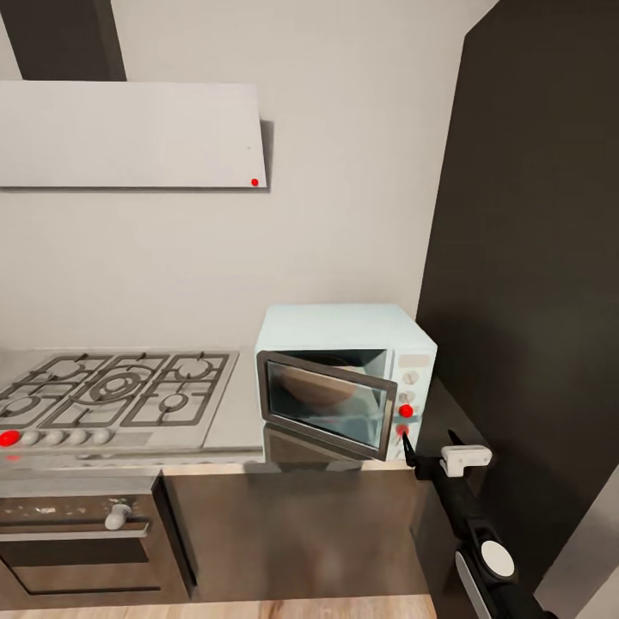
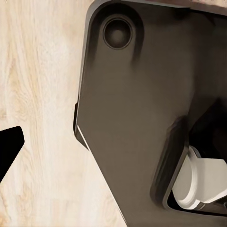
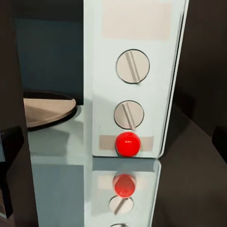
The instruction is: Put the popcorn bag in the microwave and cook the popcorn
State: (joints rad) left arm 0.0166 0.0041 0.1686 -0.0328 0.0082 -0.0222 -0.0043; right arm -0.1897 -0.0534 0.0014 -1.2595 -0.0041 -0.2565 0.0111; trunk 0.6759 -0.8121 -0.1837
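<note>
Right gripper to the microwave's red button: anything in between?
Nothing visible. The right gripper sits just in front of the microwave control panel, and in the right wrist view the red button lies straight ahead, unobstructed. The door hangs ajar to the panel's side, not across it.

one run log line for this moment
microwave: door ajar | right gripper: at red button, grip unclear | countertop | hob: idle

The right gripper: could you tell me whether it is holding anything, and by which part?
Nothing is held: the right gripper hovers at the microwave's control panel near the red button, its fingers empty.
</note>
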